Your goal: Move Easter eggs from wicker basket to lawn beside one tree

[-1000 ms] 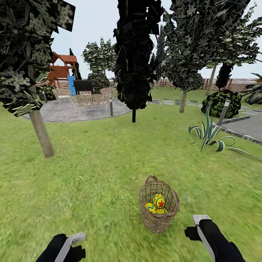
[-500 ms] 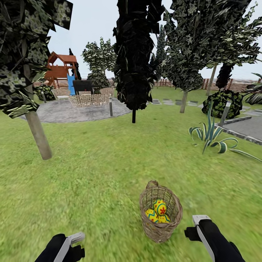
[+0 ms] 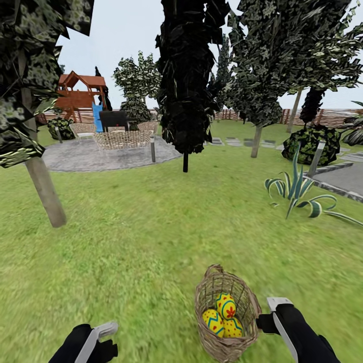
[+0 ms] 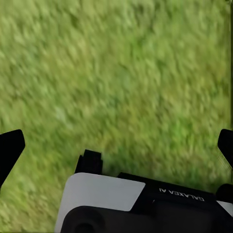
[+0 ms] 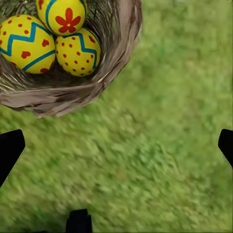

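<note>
R gripper wide open, empty, beside wicker basket w/ prob. three Easter eggs inside.

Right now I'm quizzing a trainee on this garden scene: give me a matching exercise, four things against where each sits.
Things:
1. three Easter eggs
2. wicker basket
3. right tool
4. striped spiky plant

Places:
A. on the lawn, right of the basket and farther off
B. hovering just right of the basket
C. inside the basket
D. standing on the grass between the two arms

Pairs: 1-C, 2-D, 3-B, 4-A
</note>
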### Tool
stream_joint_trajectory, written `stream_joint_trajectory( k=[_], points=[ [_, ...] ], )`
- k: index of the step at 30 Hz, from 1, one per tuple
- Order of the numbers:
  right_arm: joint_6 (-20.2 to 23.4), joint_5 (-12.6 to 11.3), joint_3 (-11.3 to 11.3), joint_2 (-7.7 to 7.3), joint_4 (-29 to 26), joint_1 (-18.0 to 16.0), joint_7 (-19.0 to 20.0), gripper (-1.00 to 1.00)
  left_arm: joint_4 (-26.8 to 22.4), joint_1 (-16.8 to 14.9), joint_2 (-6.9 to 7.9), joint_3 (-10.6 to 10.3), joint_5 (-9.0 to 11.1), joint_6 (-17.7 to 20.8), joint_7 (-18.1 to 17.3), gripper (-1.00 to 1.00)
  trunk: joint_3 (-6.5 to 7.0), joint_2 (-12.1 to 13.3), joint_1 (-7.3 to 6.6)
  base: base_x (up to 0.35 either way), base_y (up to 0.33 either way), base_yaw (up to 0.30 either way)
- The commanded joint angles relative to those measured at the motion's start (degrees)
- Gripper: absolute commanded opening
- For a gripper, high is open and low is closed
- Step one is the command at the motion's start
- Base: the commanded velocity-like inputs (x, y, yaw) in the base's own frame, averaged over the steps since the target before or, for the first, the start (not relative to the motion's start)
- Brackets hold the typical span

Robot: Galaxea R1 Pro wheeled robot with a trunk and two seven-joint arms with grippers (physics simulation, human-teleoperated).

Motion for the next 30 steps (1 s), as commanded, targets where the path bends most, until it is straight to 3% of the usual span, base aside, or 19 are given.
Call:
stream_joint_trajectory(
  k=[1, 21, 30],
  points=[
    [0.3, 0.0, 0.0, 0.0, -0.1, 0.0, -0.1, 1.0, -0.1, 0.0, -0.03, 0.0, 0.6, 0.2, 0.5, 1.0, -0.06, 0.0, 0.03, 0.216, 0.0, 0.0],
    [0.3, 0.0, 0.0, 0.0, -0.1, 0.0, -0.1, 1.0, -0.1, 0.0, 0.01, 0.0, 0.6, 0.2, 0.5, 1.0, -0.06, 0.0, 0.03, 0.024, 0.0, 0.0],
    [0.3, 0.0, -0.1, -0.41, -0.1, 0.0, -0.1, 1.0, -0.1, 0.0, 0.03, 0.0, 0.6, 0.2, 0.5, 1.0, -0.06, 0.0, 0.03, 0.282, 0.0, 0.0]
  ],
)
